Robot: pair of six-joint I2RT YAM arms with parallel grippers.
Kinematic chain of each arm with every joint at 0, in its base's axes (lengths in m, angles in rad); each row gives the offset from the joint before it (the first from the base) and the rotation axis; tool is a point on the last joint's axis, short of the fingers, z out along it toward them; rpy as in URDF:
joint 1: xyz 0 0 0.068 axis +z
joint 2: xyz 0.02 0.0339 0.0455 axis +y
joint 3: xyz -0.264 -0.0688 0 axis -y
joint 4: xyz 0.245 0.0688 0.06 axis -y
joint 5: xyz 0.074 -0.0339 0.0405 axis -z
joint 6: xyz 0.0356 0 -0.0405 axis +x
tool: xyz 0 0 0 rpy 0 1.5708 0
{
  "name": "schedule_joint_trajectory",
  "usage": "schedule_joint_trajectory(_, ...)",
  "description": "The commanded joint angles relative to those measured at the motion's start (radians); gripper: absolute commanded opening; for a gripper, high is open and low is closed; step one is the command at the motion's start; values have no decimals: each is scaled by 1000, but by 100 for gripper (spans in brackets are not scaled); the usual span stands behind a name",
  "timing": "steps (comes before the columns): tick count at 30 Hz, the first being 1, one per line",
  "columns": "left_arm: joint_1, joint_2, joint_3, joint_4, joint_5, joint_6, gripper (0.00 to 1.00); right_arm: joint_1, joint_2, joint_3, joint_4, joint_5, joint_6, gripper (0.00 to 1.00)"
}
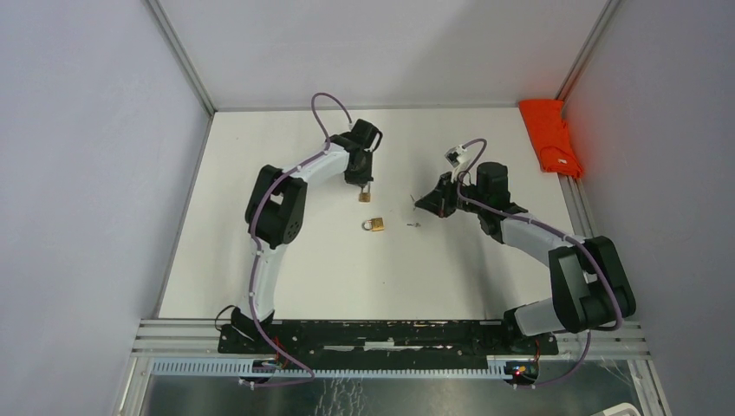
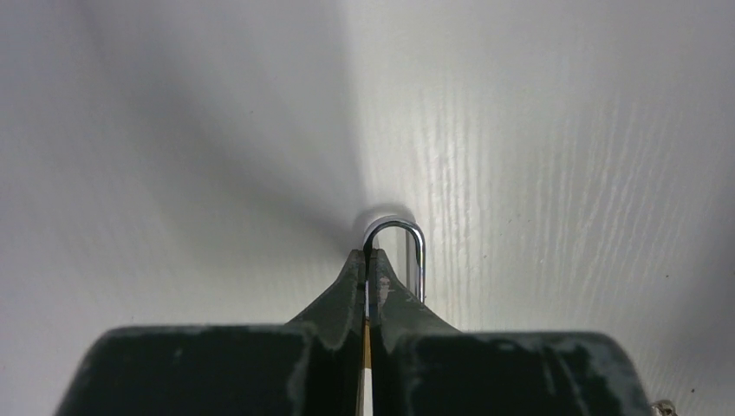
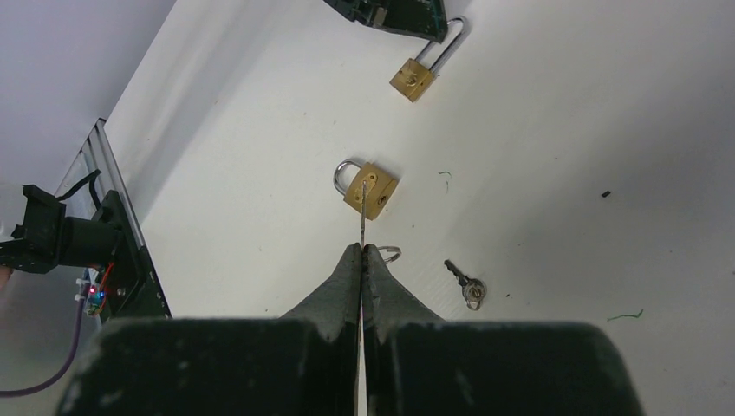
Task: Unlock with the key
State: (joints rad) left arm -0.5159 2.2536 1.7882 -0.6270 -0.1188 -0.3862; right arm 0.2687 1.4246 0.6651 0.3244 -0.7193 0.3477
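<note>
Our left gripper is clamped on a small brass padlock. A second brass padlock lies on the white table between the arms. Our right gripper pinches a thin silver key.

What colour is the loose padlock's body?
Loose padlock: brass gold, clearest in the right wrist view.

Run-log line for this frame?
left gripper: shut on padlock | right gripper: shut on key | second padlock, spare key: on table
</note>
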Motion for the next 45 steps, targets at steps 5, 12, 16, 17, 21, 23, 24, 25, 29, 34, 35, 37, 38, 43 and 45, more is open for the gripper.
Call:
schedule_joint_trajectory(5, 52, -215, -20, -8, 25, -168, 2, 71, 68, 25, 130, -7, 63, 0)
schedule_joint_trajectory(12, 74, -263, 27, -6, 35, -211, 2, 122, 115, 81, 145, 20, 78, 0)
schedule_joint_trajectory(16, 73, -257, -10, 12, 28, -201, 2, 122, 113, 81, 134, 33, 69, 0)
schedule_joint_trajectory(17, 75, -246, -21, 18, 30, -192, 2, 122, 114, 80, 129, 35, 64, 0)
schedule_joint_trajectory(21, 77, -146, 31, 18, 14, -121, 12, 122, 108, 77, 100, 49, 39, 0)
schedule_joint_trajectory(23, 80, -78, 104, -19, -5, -82, 24, 122, 97, 73, 89, 57, 32, 0)
schedule_joint_trajectory(24, 83, -48, 136, -37, -13, -74, 29, 122, 92, 69, 89, 59, 30, 0)
schedule_joint_trajectory(25, 87, -23, 159, -43, -1, -68, 33, 122, 88, 66, 88, 62, 30, 0)
schedule_joint_trajectory(29, 103, 50, 206, -36, 45, -104, 41, 118, 71, 55, 78, 67, 19, 0)
schedule_joint_trajectory(34, 106, 115, 246, -29, 79, -127, 45, 109, 65, 54, 64, 58, 6, 0)
schedule_joint_trajectory(35, 107, 121, 251, -28, 78, -129, 46, 107, 64, 53, 63, 58, 5, 0)
schedule_joint_trajectory(37, 107, 134, 256, -27, 78, -130, 47, 104, 61, 49, 63, 57, 3, 0)
schedule_joint_trajectory(38, 108, 139, 255, -28, 77, -132, 47, 102, 60, 47, 65, 55, 2, 0)
schedule_joint_trajectory(43, 107, 155, 248, -27, 86, -131, 46, 99, 63, 45, 77, 46, 11, 0)
schedule_joint_trajectory(45, 107, 156, 244, -28, 79, -129, 47, 99, 63, 48, 78, 43, 12, 0)
